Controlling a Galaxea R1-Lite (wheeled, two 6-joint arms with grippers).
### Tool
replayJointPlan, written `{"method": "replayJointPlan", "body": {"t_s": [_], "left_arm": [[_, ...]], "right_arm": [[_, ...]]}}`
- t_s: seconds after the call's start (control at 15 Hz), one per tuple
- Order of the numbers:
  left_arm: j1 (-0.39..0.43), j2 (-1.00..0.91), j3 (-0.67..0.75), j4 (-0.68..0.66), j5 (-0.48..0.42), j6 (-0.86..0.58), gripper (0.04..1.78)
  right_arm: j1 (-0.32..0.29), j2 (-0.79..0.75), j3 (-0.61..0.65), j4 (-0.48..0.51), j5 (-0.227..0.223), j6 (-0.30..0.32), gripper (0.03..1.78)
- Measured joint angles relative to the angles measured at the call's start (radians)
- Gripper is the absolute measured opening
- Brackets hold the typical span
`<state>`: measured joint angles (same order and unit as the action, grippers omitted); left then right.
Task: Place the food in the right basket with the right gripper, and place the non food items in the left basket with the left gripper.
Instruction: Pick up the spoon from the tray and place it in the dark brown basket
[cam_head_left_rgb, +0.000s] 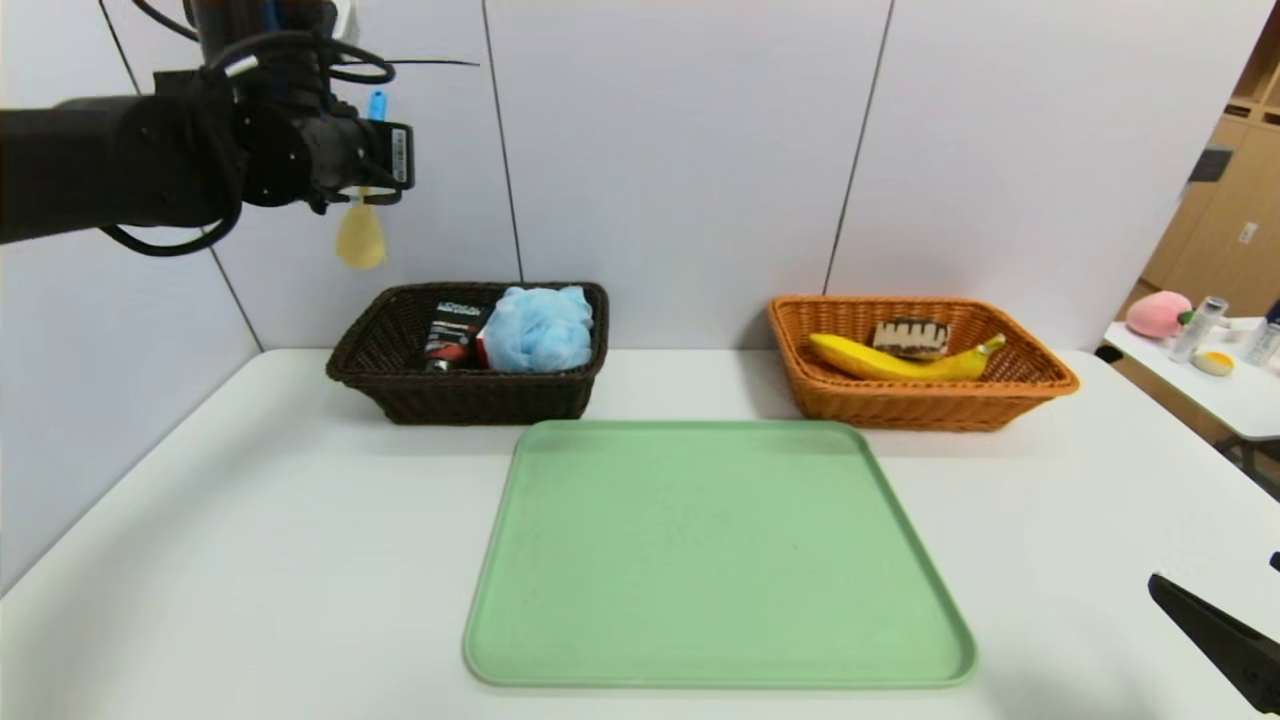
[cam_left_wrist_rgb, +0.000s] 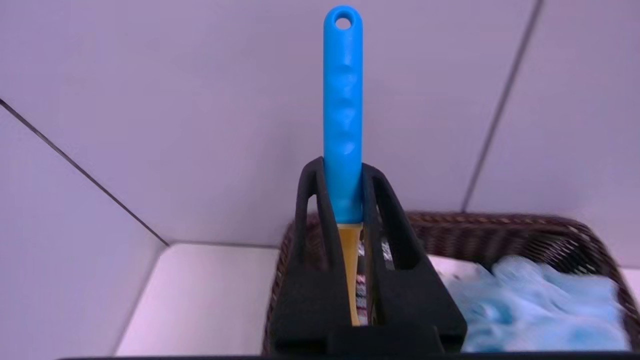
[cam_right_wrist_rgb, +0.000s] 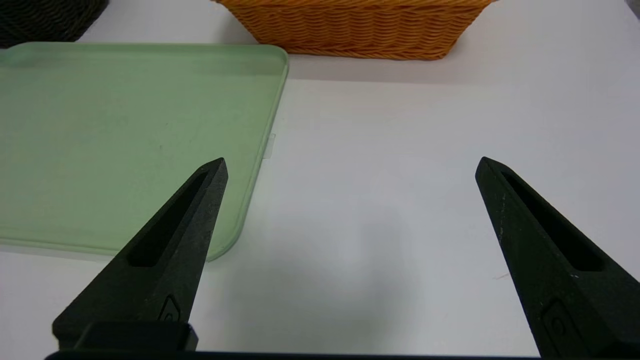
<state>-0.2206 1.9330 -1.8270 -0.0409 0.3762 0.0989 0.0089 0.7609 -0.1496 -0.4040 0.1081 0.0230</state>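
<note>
My left gripper (cam_head_left_rgb: 372, 150) is high above the left end of the dark brown basket (cam_head_left_rgb: 400, 395), shut on the yellow spoon (cam_head_left_rgb: 359, 238), which hangs bowl down with its blue handle (cam_left_wrist_rgb: 342, 115) up. The basket holds the black tube (cam_head_left_rgb: 452, 336), the light-blue pouf (cam_head_left_rgb: 540, 328) and a sliver of the red cube (cam_head_left_rgb: 481, 350). The orange-tan basket (cam_head_left_rgb: 920, 405) holds the banana (cam_head_left_rgb: 890, 360) and the cake slice (cam_head_left_rgb: 910, 337). My right gripper (cam_right_wrist_rgb: 350, 167) is open and empty, low over the table to the right of the green tray (cam_head_left_rgb: 715, 550).
A side table (cam_head_left_rgb: 1235, 395) at the far right carries a pink peach toy (cam_head_left_rgb: 1158, 313) and small bottles. White wall panels stand close behind both baskets. The orange basket (cam_right_wrist_rgb: 355, 30) also shows ahead of my right gripper.
</note>
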Motion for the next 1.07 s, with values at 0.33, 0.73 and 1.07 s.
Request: {"method": "replayJointPlan", "body": {"t_s": [0.33, 0.73, 1.07], "left_arm": [[0.072, 0.043, 0.194, -0.278, -0.022, 0.041, 0.15], [0.094, 0.065, 0.303, -0.334, -0.024, 0.033, 0.15], [0.087, 0.094, 0.373, -0.47, -0.024, 0.027, 0.15]], "right_arm": [[0.0, -0.009, -0.012, -0.005, 0.0, 0.0, 1.71], [0.0, -0.021, -0.015, 0.001, 0.0, 0.0, 1.71], [0.0, -0.021, -0.012, 0.003, 0.0, 0.0, 1.71]]}}
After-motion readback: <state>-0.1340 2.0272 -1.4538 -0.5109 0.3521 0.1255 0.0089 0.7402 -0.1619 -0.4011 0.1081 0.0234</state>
